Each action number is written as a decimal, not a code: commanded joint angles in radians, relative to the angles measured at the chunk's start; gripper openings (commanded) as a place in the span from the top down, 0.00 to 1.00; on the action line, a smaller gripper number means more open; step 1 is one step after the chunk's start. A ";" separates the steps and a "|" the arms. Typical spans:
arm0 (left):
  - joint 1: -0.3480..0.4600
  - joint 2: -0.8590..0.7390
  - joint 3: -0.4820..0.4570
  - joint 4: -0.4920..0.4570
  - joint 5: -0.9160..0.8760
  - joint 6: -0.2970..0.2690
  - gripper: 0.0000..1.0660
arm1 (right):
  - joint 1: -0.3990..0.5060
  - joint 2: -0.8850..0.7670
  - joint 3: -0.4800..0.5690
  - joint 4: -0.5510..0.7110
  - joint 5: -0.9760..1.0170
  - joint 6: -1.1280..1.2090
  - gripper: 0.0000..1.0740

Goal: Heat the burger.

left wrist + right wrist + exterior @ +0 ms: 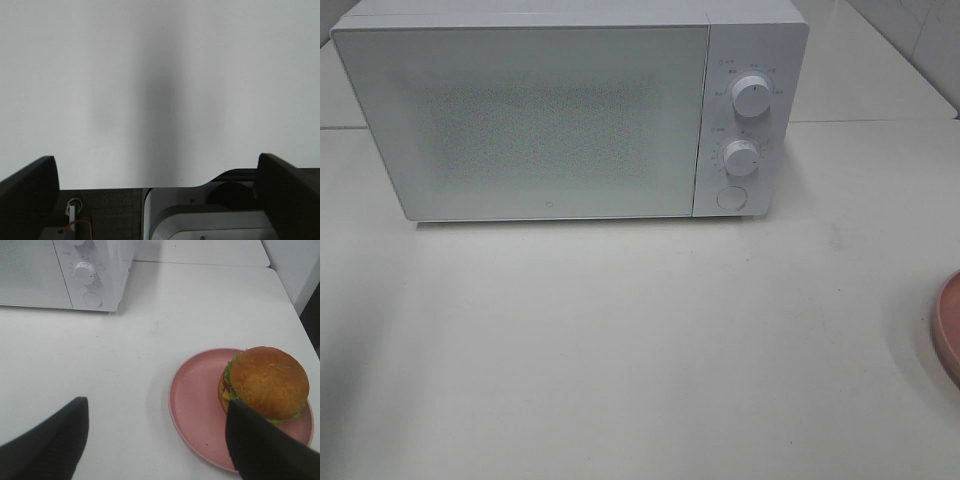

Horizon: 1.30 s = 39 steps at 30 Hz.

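The burger (267,380), a golden-brown bun over green lettuce, sits on the far side of a round pink plate (192,395) in the right wrist view. My right gripper (156,402) hovers open over the table and the plate's near part. One dark finger (260,445) overlaps the burger's near edge in that view, and nothing is held. In the exterior view only a sliver of the plate (950,325) shows at the right edge, and the burger and both arms are out of frame. My left gripper (156,160) is wide open over bare white table.
A white microwave (520,120) stands at the back of the table with its door closed. Two knobs (750,95) (740,157) and a round button (730,197) are on its right panel. The microwave's (30,270) corner lies beyond the plate.
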 commanded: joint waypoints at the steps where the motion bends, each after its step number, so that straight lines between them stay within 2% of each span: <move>1: 0.002 -0.075 0.055 -0.005 -0.035 -0.009 0.06 | -0.007 -0.027 0.003 0.004 -0.016 -0.011 0.30; 3: 0.002 -0.169 0.124 -0.009 -0.059 -0.004 0.06 | -0.007 -0.027 0.003 0.004 -0.016 -0.011 0.30; 7: 0.002 -0.264 0.186 -0.006 -0.083 -0.004 0.06 | -0.007 -0.027 0.003 0.004 -0.016 -0.011 0.30; 9: 0.002 -0.366 0.257 -0.002 -0.104 -0.005 0.06 | -0.007 -0.027 0.003 0.004 -0.016 -0.011 0.30; 12: 0.002 -0.390 0.255 -0.003 -0.099 -0.005 0.06 | -0.007 -0.027 0.003 0.004 -0.016 -0.011 0.30; 17: 0.002 -0.557 0.262 -0.001 -0.077 -0.005 0.06 | -0.007 -0.027 0.003 0.004 -0.016 -0.011 0.30; 27: 0.002 -0.740 0.280 0.006 -0.055 -0.006 0.06 | -0.007 -0.027 0.003 0.004 -0.016 -0.011 0.30; 39: 0.002 -0.996 0.280 -0.039 -0.059 -0.007 0.06 | -0.007 -0.027 0.003 0.004 -0.016 -0.011 0.30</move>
